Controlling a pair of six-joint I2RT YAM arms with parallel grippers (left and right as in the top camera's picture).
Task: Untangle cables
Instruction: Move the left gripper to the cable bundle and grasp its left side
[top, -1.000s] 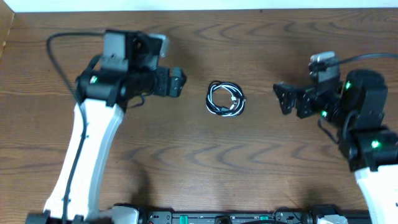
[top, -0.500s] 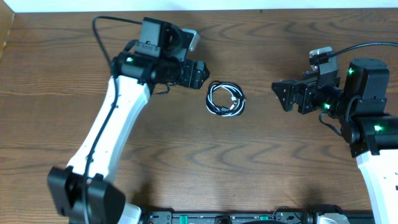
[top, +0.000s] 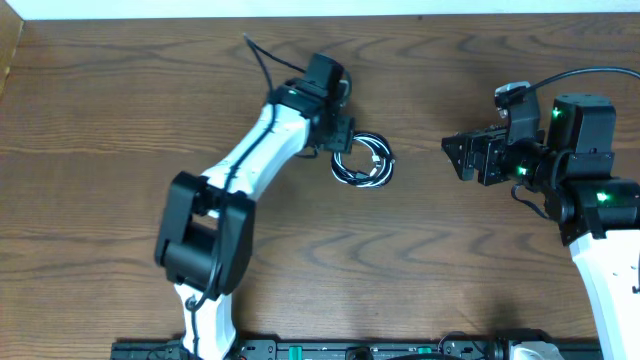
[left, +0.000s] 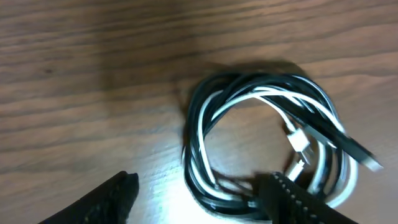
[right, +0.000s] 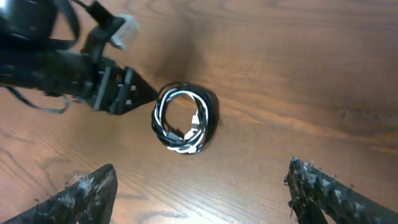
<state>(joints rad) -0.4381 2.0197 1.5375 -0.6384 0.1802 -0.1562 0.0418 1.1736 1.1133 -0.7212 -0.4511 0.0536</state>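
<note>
The white and black cables (top: 364, 159) lie coiled together in one small ring on the wooden table. The ring fills the lower right of the left wrist view (left: 267, 140), with small plug ends at its right side. My left gripper (top: 341, 134) is open at the ring's upper left edge, its fingertips (left: 199, 200) straddling the near part of the coil. My right gripper (top: 458, 157) is open and empty, well to the right of the coil. The right wrist view shows the coil (right: 185, 118) far ahead of its spread fingers (right: 202, 193).
The wooden table (top: 320, 260) stretches around the coil. The left arm's white links (top: 235, 170) reach diagonally from the front edge to the coil. The right arm's body (top: 590, 190) stands at the right edge. A pale wall edge runs along the back.
My left arm has swung right and stretched out, bringing its gripper from just left of the coil down to its edge. The right gripper has barely moved. The coil lies unchanged.
</note>
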